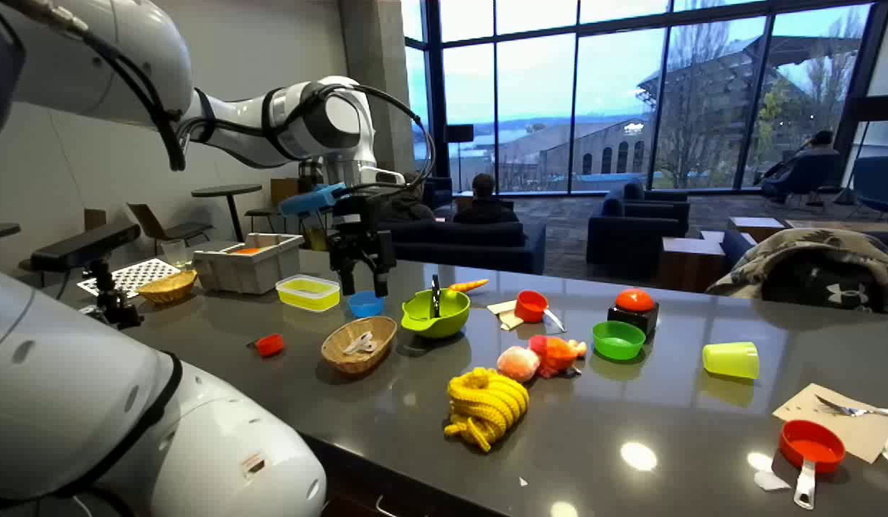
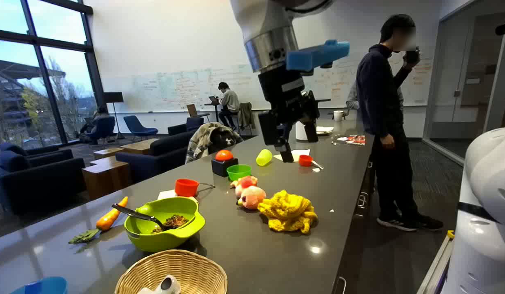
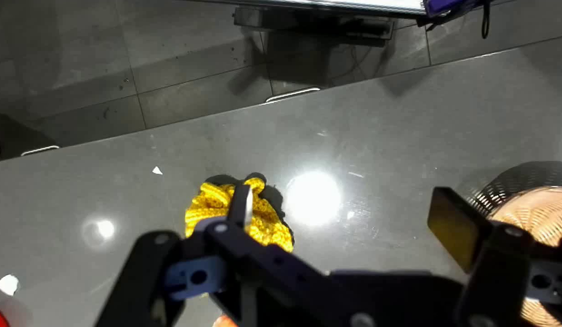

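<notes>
The fingers (image 3: 455, 231) hang wide apart above the surface (image 3: 376, 136). Lower, on it, lies the yellow knitted bundle (image 3: 269, 225), partly hidden by one fingertip in the wrist view; a wicker basket (image 3: 539, 213) shows beyond the other.

In both exterior views, an Under Armour logo (image 1: 846, 293) marks black fabric (image 1: 795, 289) well apart from the fingers (image 1: 381, 278); the whiteboard (image 2: 174, 92) beyond them bears illegible handwriting (image 2: 203, 81).
</notes>
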Tool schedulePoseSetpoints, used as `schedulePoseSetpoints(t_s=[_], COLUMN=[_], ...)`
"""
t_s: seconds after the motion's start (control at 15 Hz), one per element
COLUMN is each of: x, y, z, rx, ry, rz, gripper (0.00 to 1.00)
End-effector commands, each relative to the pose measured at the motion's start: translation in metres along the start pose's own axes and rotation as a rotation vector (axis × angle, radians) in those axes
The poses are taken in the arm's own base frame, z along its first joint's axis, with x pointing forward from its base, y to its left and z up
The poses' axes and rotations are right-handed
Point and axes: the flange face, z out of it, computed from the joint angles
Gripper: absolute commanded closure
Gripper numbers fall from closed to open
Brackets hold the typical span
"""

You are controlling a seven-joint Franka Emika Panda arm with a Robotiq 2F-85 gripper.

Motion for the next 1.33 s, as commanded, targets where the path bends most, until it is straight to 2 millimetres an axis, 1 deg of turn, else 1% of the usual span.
schedulePoseSetpoints(t_s=[0.0, 0.33, 0.4, 0.53, 0.6, 0.73, 1.07, 1.27], x=[0.0, 0.0, -0.002, 0.006, 0.014, 0.038, 0.112, 0.15], y=[0.0, 0.0, 0.0, -0.008, -0.016, -0.043, -0.13, -0.182], z=[-0.001, -0.001, 0.002, 0.006, 0.005, 0.0, -0.011, -0.015], rx=[0.0, 0.0, 0.018, 0.074, 0.089, 0.135, 0.262, 0.331], ry=[0.0, 0.0, -0.033, -0.04, -0.003, 0.07, 0.23, 0.268], rz=[0.0, 0.0, -0.033, -0.116, -0.167, -0.255, -0.461, -0.566], gripper=[0.0, 0.0, 0.0, 0.0, 0.0, 0.0, 0.0, 0.0])
